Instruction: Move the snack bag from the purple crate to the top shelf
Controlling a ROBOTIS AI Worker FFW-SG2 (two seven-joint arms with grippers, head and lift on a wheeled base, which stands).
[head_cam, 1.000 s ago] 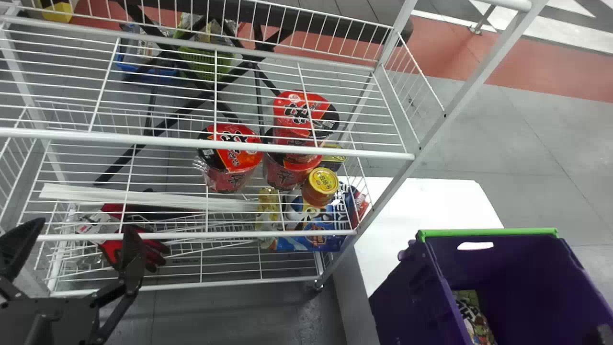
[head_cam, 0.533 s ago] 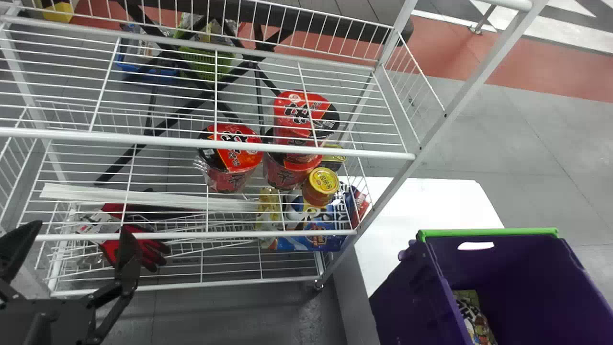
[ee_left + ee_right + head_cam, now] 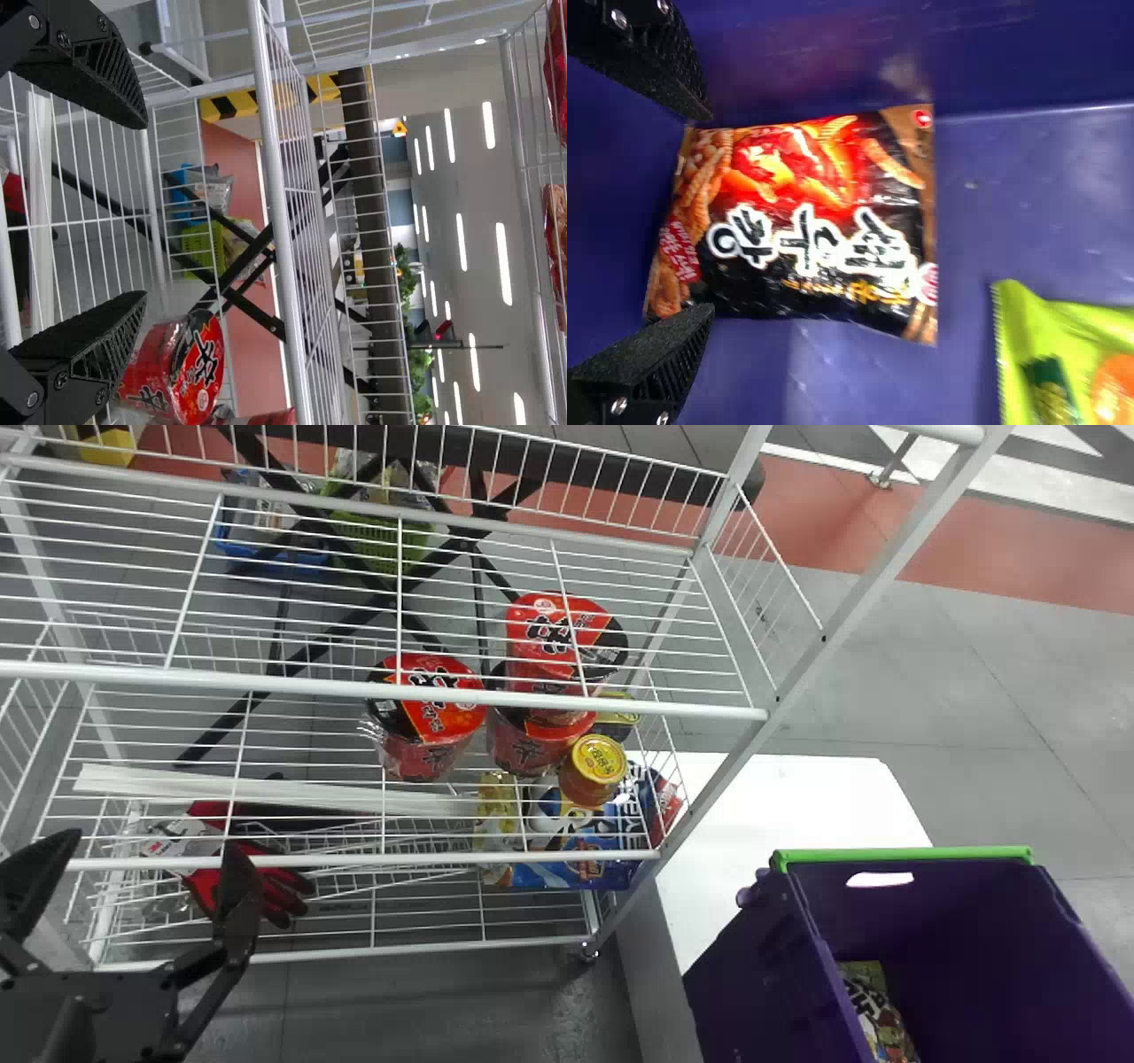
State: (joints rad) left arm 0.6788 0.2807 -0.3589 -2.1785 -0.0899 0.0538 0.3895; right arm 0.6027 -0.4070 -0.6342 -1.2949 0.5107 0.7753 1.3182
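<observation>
We hold our right hand [image 3: 705, 212] wide open, empty, at the snack bag [image 3: 806, 221] in the purple crate [image 3: 966, 930], lower right of the head view, so grasping, carrying and shelving all remain.

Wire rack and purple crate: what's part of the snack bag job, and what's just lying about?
Job, likely: black snack bag, purple crate, top shelf, right gripper.
Lying about: green packet, red noodle cups, yellow-lidded jar, red gloves.
</observation>
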